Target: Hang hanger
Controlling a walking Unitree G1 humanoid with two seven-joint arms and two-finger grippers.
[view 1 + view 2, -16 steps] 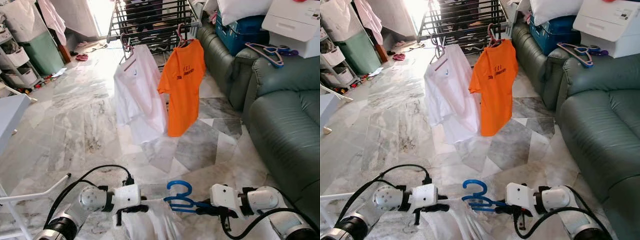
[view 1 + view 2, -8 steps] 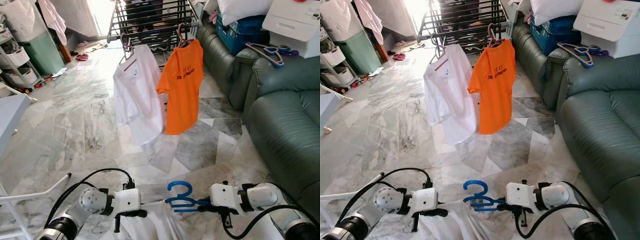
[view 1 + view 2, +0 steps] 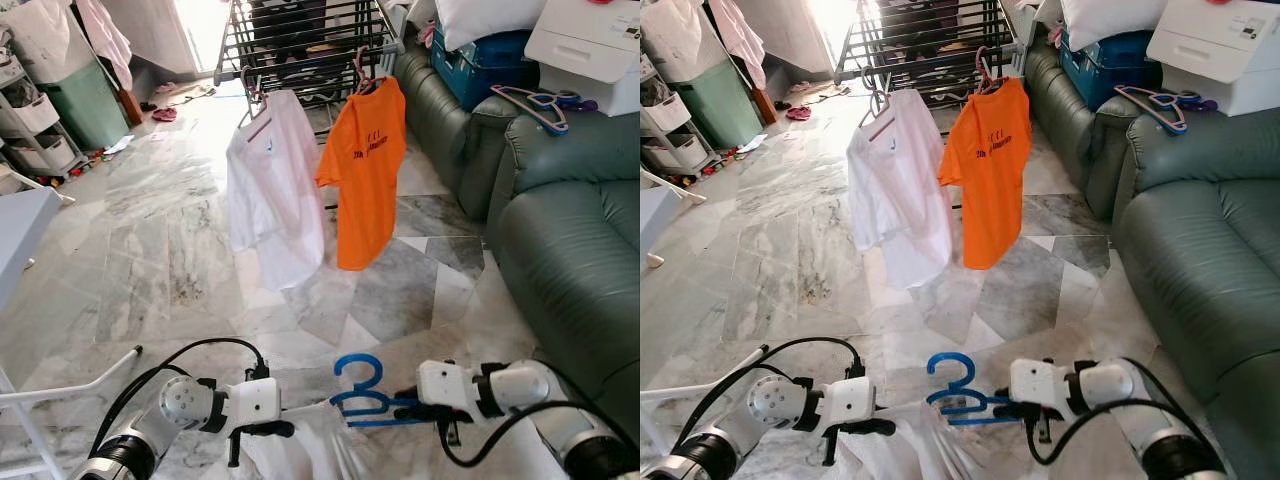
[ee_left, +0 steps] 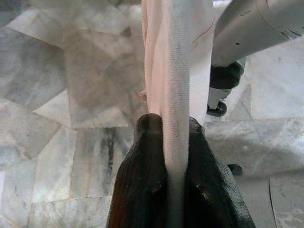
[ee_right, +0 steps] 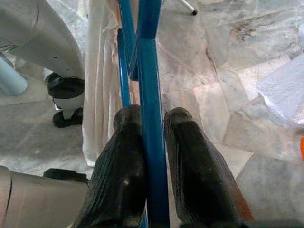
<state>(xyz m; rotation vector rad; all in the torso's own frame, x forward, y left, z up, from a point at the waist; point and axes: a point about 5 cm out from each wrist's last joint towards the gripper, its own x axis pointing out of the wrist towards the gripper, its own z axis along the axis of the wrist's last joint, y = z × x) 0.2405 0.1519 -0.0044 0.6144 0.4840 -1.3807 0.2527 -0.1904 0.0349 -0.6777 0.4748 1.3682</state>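
A blue hanger (image 3: 358,392) with its hook up is held low in front of me, carrying a white garment (image 3: 305,445). My right gripper (image 3: 407,408) is shut on the hanger's blue bar (image 5: 151,118). My left gripper (image 3: 283,428) is shut on a fold of the white garment (image 4: 175,95). Ahead stands a dark drying rack (image 3: 300,40), with a white shirt (image 3: 276,190) and an orange shirt (image 3: 366,172) hanging from its front rail.
A green sofa (image 3: 570,230) runs along the right, with purple hangers (image 3: 535,102) on its arm. Shelves and a green bin (image 3: 80,105) stand at the far left. A white frame leg (image 3: 70,385) lies low at the left. Marble floor (image 3: 180,250) stretches to the rack.
The hanger and both grippers have shifted only slightly; the right gripper has edged a little left and the hanger's hook has tilted. Both grips hold as before.
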